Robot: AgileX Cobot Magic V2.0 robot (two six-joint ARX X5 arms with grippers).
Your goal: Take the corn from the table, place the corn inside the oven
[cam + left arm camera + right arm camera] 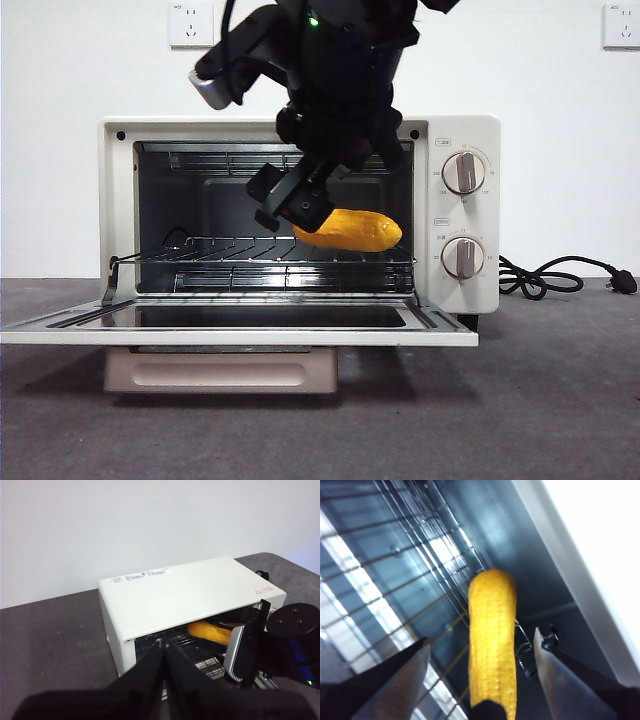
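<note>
The yellow-orange corn [352, 230] lies lengthwise on the wire rack [215, 250] in the right half of the cream-white oven [115, 200], whose door [240, 336] is folded down flat. My right gripper [290, 205] reaches into the cavity from above and is open. In the right wrist view its jaws stand wide on either side of the corn [492, 640], with gaps on both sides. My left gripper [165, 650] is shut and empty, hanging high above the table beside the oven [190, 590], looking down at the corn [212, 631].
Two round knobs [463, 172] sit on the oven's right panel. A black power cord [545, 275] coils on the dark grey table [560, 400] to the right. A beige crumb tray [220, 372] shows under the open door.
</note>
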